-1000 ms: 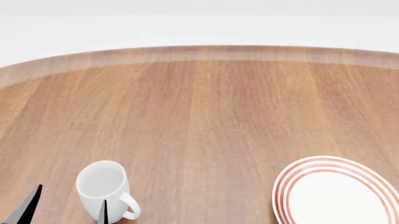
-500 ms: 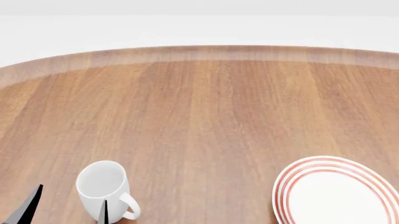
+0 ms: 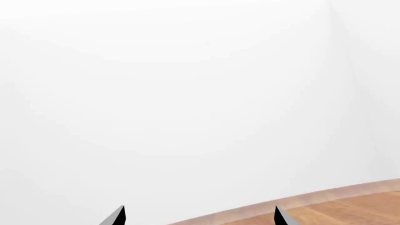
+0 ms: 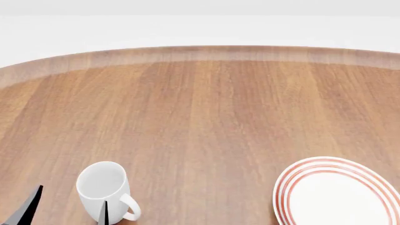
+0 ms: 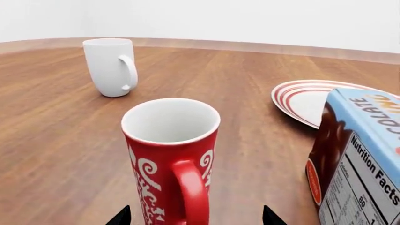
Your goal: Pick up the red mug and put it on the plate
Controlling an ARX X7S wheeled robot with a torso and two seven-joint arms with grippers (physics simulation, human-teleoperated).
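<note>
The red mug (image 5: 167, 159), with white swirls and a white inside, stands upright on the wooden table. Its handle (image 5: 192, 194) faces the right wrist camera. My right gripper (image 5: 196, 216) is open, one dark fingertip showing on each side of the mug's base, touching nothing. The plate (image 4: 340, 193), white with red rings, lies at the head view's lower right and is bare. In the right wrist view the plate (image 5: 310, 99) lies beyond the mug. My left gripper (image 4: 67, 211) is open at the head view's lower left. The head view shows neither the red mug nor my right gripper.
A plain white mug (image 4: 103, 187) stands beside my left fingertips (image 4: 105, 213); the same white mug (image 5: 111, 65) appears in the right wrist view. A blue chocolate carton (image 5: 359, 161) stands close beside the red mug, in front of the plate. The left wrist view shows white wall and the table's edge (image 3: 325, 201).
</note>
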